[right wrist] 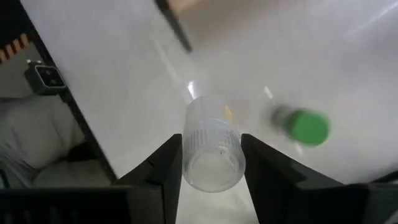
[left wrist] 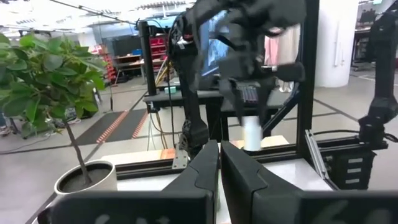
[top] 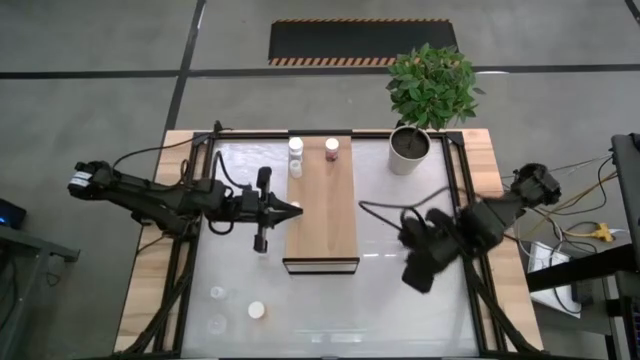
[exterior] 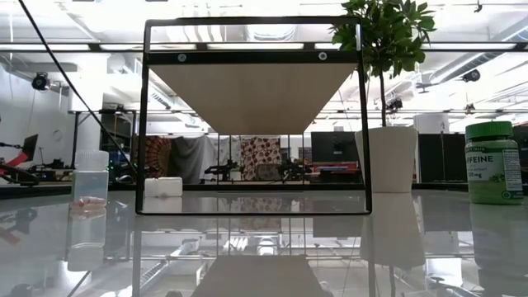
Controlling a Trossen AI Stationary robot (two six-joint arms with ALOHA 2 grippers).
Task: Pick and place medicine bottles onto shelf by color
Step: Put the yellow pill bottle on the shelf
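The light-wood shelf (top: 322, 215) stands raised on a black frame in the middle of the table. At its far end stand two white bottles (top: 296, 146) and a white-topped maroon bottle (top: 332, 149). My right gripper (right wrist: 211, 140) is above the table right of the shelf, shut on a translucent white bottle (right wrist: 210, 146). A green-topped bottle (right wrist: 307, 127) stands on the table below it. My left gripper (top: 293, 208) is shut and sits at the shelf's left edge. More white bottles (top: 257, 310) stand at the near left. My right gripper pinches the white bottle by its ribbed top (right wrist: 211, 163) between the two fingers, coming from above and pointing down. The bottle (left wrist: 252, 134) hangs upright below the fingers, lifted clear of the table.
A potted plant in a white pot (top: 409, 150) stands at the shelf's far right. The black shelf frame (exterior: 147, 124) has posts at the plank's corners. A translucent bottle (exterior: 89, 186) and a low white one (exterior: 162, 187) stand on the table's left. Cables trail near my right arm.
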